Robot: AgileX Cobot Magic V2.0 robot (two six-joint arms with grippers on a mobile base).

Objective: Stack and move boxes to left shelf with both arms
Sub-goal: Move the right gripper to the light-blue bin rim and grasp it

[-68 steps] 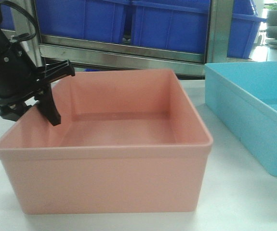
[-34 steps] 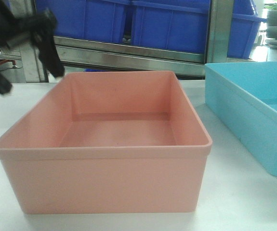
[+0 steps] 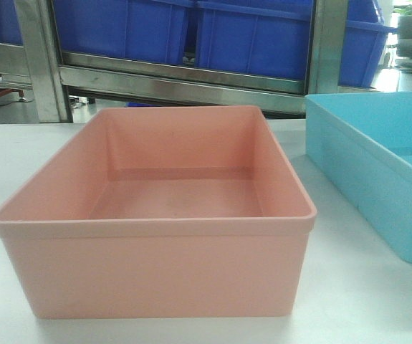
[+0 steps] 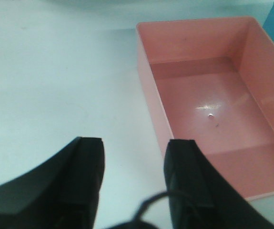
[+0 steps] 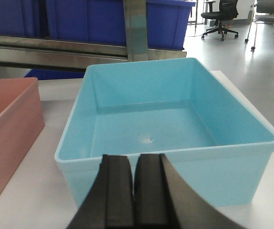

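Pink box [image 4: 198, 138] beside left jaws, parted (right jaws pressed together).

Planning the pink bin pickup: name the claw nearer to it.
Left. The open left claw hovers outside a wall of the pink bin; the shut right claw faces the blue bin, with the pink one off to one side.

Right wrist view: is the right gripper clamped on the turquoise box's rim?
No, the right gripper is shut with its fingers pressed together and nothing between them, so it holds no part of the turquoise box.
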